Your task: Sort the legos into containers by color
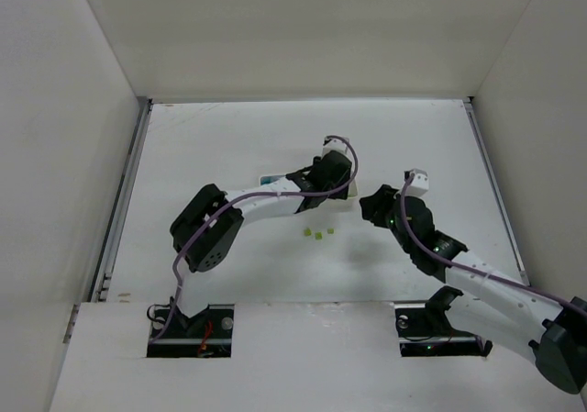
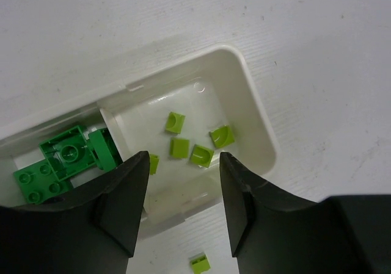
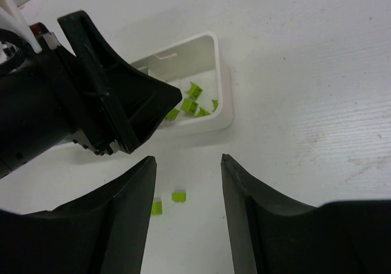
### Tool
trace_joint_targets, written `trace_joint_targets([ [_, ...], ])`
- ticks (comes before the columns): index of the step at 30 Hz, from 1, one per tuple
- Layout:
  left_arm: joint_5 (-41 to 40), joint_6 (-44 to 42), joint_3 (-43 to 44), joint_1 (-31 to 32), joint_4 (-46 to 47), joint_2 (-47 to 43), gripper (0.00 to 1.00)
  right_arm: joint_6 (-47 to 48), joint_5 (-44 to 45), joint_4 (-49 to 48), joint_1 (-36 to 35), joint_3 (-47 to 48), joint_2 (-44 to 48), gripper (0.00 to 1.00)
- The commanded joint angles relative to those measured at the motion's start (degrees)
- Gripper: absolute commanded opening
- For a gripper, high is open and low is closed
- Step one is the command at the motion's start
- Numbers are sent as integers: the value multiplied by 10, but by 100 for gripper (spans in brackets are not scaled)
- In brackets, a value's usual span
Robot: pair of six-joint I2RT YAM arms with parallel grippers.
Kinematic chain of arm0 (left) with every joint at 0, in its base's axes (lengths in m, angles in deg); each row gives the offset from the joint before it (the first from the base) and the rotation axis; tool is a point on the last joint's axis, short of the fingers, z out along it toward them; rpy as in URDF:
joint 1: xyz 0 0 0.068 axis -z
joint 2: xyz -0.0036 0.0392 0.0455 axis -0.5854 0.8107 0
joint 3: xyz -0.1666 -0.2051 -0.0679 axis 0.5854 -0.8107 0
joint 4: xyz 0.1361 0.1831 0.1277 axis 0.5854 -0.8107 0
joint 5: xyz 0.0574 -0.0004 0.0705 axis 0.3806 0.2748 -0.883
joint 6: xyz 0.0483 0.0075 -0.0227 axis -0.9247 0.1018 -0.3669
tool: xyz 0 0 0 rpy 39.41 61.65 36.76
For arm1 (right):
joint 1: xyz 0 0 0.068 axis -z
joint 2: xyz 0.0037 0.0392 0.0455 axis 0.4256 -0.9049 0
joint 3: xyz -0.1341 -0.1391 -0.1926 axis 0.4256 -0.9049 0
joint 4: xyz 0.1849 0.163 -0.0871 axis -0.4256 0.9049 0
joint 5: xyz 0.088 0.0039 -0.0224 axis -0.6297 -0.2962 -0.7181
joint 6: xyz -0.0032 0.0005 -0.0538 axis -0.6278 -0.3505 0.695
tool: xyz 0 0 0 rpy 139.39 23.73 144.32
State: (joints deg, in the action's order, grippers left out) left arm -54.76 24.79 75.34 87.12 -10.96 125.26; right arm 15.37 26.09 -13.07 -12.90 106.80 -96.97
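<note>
Over the tray [image 2: 256,103] at mid-table, left gripper [image 2: 183,158] hangs spread and empty above the yellow-green pieces [image 2: 201,155] sorted by colour into its end compartment, while right gripper [image 3: 187,161], spread too, looks lined up on the strays [image 3: 178,196] lying nearer the near edge.

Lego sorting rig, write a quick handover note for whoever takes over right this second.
Left gripper: open, empty, hovering above the tray's end compartment.
Right gripper: open, empty, over the table by the loose pieces.
Done: several yellow-green pieces lie in that end compartment; green bricks lie in the one beside it.
Left: three loose pieces, yellow-green, on the table just outside the tray, need to join the others.
</note>
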Motion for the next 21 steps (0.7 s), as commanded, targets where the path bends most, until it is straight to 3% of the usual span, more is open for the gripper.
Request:
trace_joint_targets([
  [1,19,-4,19,-2,21,-63,47,-6,4,-7,-16,-2,-3,52],
  [3,29,4,4,-9,27,-97,47,-6,-1,-13,-33,2,-21,49],
  [7,25,17,-54,-23,46,-182,47,-6,1,-44,-106,26,-100,32],
  [9,20,30,-96,-33,55,-231,47,-8,11,-49,-133,47,-148,30],
  [11,12,46,-146,-41,64,-280,47,-10,28,-50,-161,65,-193,32],
  [15,-3,64,-236,-56,63,-372,47,-11,34,-47,-186,91,-261,48],
  [21,-15,88,-340,-67,40,-459,47,-16,29,-43,-195,118,-331,49],
])
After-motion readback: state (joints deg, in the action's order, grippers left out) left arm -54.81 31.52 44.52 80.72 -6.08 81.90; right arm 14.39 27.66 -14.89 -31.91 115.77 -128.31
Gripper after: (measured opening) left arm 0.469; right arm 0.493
